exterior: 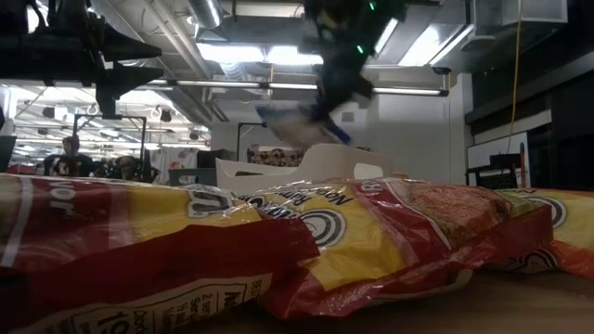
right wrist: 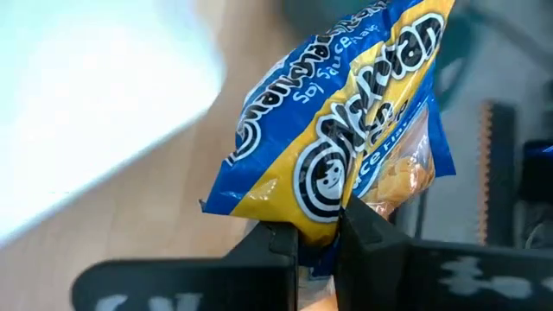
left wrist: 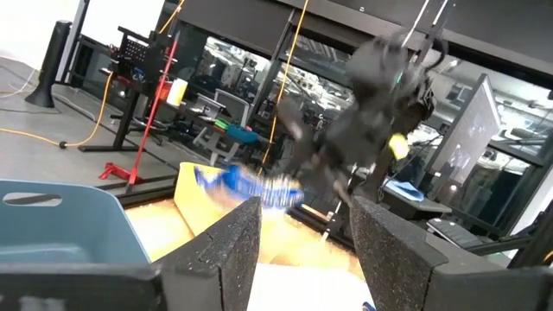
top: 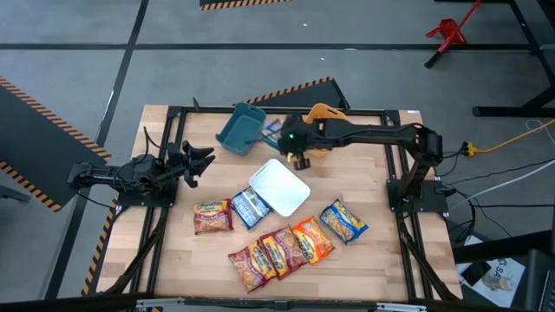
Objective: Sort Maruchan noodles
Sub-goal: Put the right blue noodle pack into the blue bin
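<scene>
Two dark fingers of our right gripper (right wrist: 315,226) are clamped on the lower edge of a blue Maruchan packet (right wrist: 346,130), which stands up from the jaws with its yellow band and logo facing the wrist camera. From the table-level camera we see that packet (exterior: 302,123) hanging in the air under the gripper (exterior: 327,102), clear of the tabletop. From above, the gripper (top: 299,156) sits over the far middle of the wooden table (top: 381,260). Just beside it, toward the near side, lies the white bin (top: 279,186); the teal bin (top: 240,128) is close on its left and the orange bin (top: 323,113) is just behind it.

Farther out on the near side lie the other packets: a blue one (top: 250,208) touching the white bin, a dark red one (top: 212,216) beside that, a blue one (top: 343,220) to the right, and a row of three overlapping packets, an orange one (top: 311,239) with two dark red ones (top: 279,250) and (top: 250,265).

Our left gripper (top: 198,163) waits well apart from the right one, at the left edge of the table, with its fingers (left wrist: 229,250) spread apart and nothing between them.
</scene>
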